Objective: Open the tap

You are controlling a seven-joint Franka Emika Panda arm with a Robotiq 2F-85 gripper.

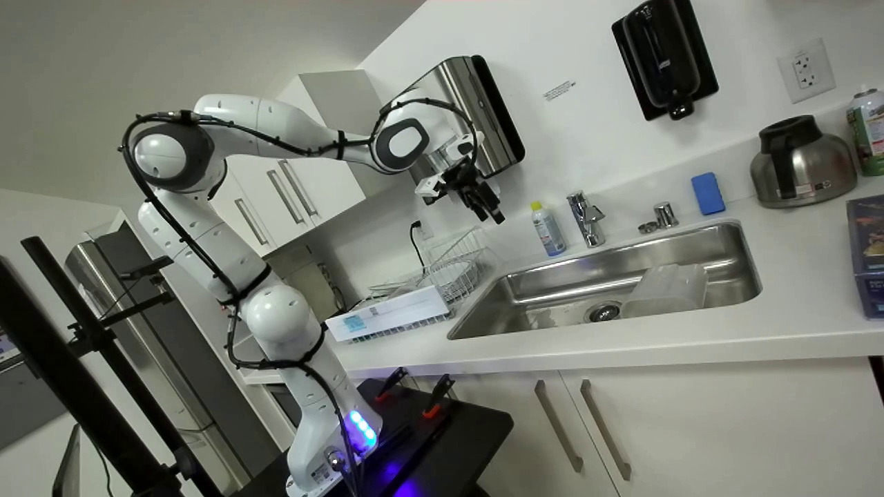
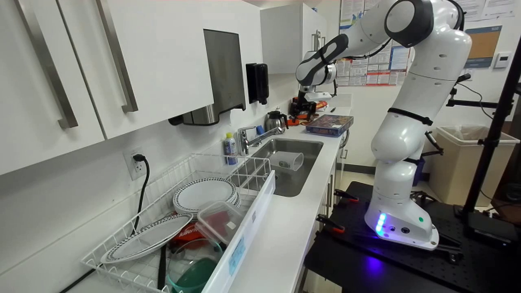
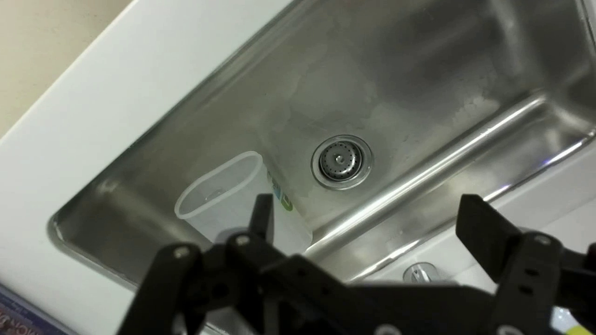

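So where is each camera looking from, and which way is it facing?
In an exterior view: camera in front of the counter, tilted, facing the sink and tap; the arm shows nearly whole, pincer included.
In an exterior view: camera near the plates, looking lengthwise along the counter toward the sink; the arm shows at picture right, cropped at the top.
Wrist view: above the sink, looking down at the drain and translucent container; only the pincer shows, its fingers spread apart.
Both exterior views share the tap, sink, arm and pincer.

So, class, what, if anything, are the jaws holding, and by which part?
Nothing. The wrist view shows the jaws open and empty; the tap stands clear of them.
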